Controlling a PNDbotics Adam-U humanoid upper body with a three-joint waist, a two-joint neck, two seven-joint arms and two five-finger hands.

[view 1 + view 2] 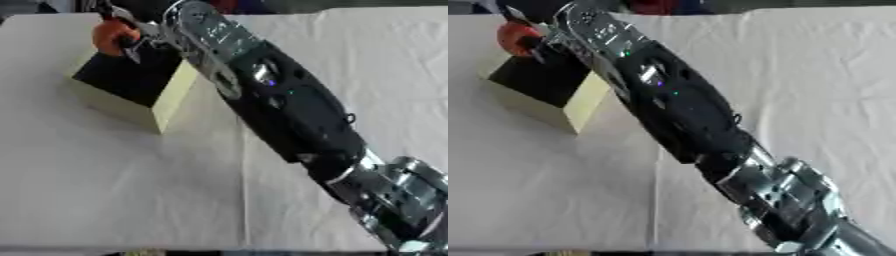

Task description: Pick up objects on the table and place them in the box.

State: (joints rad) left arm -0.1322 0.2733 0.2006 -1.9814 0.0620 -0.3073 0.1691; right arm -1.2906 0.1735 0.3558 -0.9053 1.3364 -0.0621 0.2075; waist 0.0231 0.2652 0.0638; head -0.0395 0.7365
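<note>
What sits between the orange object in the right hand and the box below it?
Nothing: in the left eye view the orange object, held by the right hand, hangs directly over the box opening.

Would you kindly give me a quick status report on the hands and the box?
Right hand shut on orange object, above the open box. Left hand not in view. Nothing in the way.

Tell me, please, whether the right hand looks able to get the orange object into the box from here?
Probably yes: the right hand holds the orange object over the box at its open top, with nothing visible between them.
</note>
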